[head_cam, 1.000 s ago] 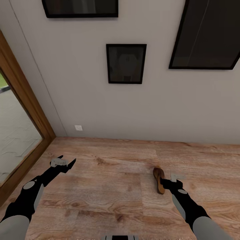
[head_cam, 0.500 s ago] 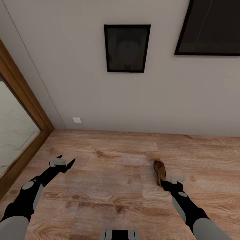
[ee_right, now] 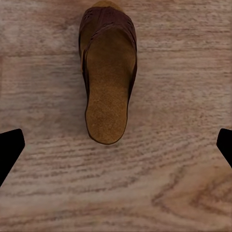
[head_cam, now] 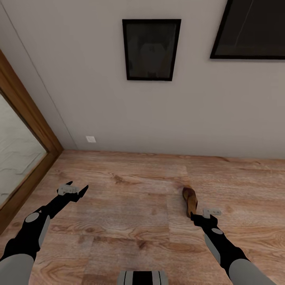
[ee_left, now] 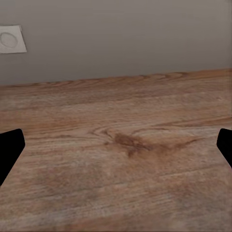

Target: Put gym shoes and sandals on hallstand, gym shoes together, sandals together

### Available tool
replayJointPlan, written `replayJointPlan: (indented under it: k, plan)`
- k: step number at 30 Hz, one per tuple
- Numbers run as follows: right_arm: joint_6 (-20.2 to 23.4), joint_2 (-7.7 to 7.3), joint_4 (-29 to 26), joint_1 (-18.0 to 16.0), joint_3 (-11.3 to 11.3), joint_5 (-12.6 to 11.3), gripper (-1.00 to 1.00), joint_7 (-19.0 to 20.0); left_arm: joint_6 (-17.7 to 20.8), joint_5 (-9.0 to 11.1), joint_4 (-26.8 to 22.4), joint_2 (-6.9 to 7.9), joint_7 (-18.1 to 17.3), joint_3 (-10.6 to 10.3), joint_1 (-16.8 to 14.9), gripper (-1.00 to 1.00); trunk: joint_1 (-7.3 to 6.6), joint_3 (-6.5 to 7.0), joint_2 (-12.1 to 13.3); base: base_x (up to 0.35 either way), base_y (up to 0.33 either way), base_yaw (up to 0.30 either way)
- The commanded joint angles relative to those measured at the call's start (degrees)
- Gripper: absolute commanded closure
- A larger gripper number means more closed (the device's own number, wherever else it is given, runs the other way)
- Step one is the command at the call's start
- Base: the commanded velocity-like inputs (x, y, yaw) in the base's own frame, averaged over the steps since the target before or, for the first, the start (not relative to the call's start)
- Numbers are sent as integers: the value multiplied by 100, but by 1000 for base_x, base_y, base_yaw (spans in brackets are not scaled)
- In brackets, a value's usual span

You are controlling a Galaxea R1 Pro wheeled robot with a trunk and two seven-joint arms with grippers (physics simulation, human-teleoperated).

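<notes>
1. The right gripper [head_cam: 198, 216] hangs over the wood floor [head_cam: 130, 206] with its fingers spread wide, holding nothing.
2. One sandal [ee_right: 108, 72] lies flat on the floor just ahead of those fingertips, heel end toward them and strap end pointing away to the wall [head_cam: 118, 111].
3. The left gripper [head_cam: 75, 190] is also spread open and empty, with bare floor between its fingers [ee_left: 9, 150].
4. A white wall socket [ee_left: 10, 39] sits on the wall beyond the left fingers.
</notes>
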Motion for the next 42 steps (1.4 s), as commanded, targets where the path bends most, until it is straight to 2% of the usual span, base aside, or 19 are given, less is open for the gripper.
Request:
replayJointPlan:
  k: [1,11,20,42]
  plan:
    - [-24,1,6,-2,24,-61,-100,-17,-35,-62,-11,-15,3,27,1,-100,-1,-6,-2,22,0,0]
    - [-24,5,15,-2,24,-54,-100,-20,-37,-61,-4,-14,54,2,47,-100,-1,-10,-2,59,0,0]
    - [-24,-4,18,-2,24,-53,-100,-20,-35,-63,-5,-4,56,8,45,-100,-1,-10,-2,246,0,0]
    - [-24,3,22,-2,25,-53,-100,-20,-34,-100,-2,22,44,-1,52,-100,-1,-10,-2,86,0,-9]
